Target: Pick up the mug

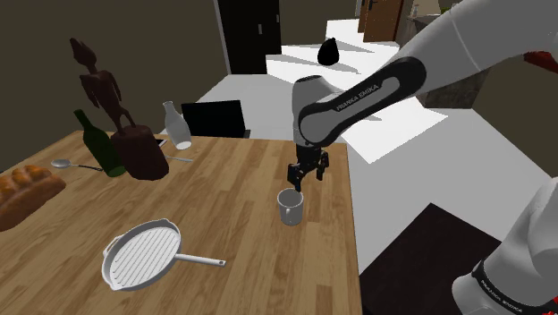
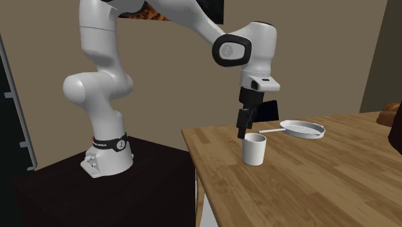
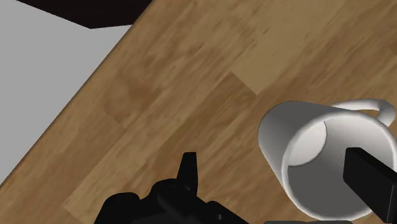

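A white mug point(image 1: 291, 208) stands upright on the wooden table point(image 1: 224, 192), close to the table's edge on the shoulder view's right. My black gripper point(image 1: 298, 182) hangs straight down just above the mug's rim, fingers open. In the second exterior view the gripper point(image 2: 243, 132) sits at the rim of the mug point(image 2: 254, 149) on the arm's side. In the wrist view the mug point(image 3: 318, 153) shows its handle on the far side; one finger is over its opening, the other stands outside its wall above bare wood. Nothing is held.
A white grill pan point(image 1: 143, 255) lies nearer the table's front. At the back left stand a dark carved statue point(image 1: 121, 125), a green bottle point(image 1: 97, 143) and a pale bottle point(image 1: 176, 125), with a spoon point(image 1: 64, 164) and bread point(image 1: 27, 192). The table edge point(image 1: 350, 233) runs beside the mug.
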